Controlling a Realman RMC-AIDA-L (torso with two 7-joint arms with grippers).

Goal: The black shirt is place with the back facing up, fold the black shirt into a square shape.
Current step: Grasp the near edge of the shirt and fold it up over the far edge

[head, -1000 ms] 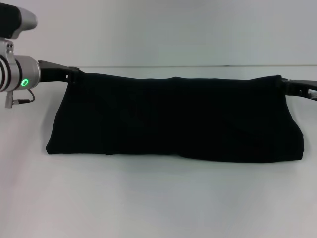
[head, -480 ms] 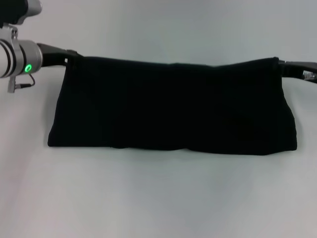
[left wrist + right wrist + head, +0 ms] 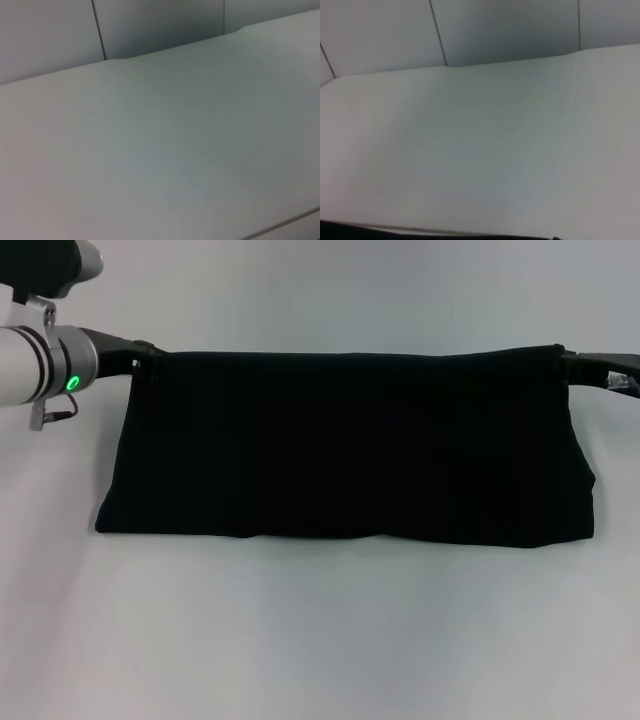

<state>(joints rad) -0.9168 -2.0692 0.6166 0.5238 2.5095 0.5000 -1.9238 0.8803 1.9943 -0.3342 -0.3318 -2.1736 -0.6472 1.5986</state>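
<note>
The black shirt (image 3: 350, 445) hangs as a wide black band in the head view, stretched taut between my two grippers, its lower edge resting on the white table (image 3: 320, 640). My left gripper (image 3: 145, 350) is shut on the shirt's upper left corner. At the upper right corner my right gripper (image 3: 568, 362) is shut on the shirt too. No print shows on the side facing me. A thin black strip of the shirt (image 3: 350, 229) runs along one edge of the right wrist view. The left wrist view shows only bare table.
White table surface (image 3: 160, 150) spreads in front of and behind the shirt. A grey panelled wall (image 3: 495, 30) rises beyond the table's far edge.
Both grippers rose, so the shirt's top edge went higher. The hanging cloth's lower edge lifted slightly and flattened.
</note>
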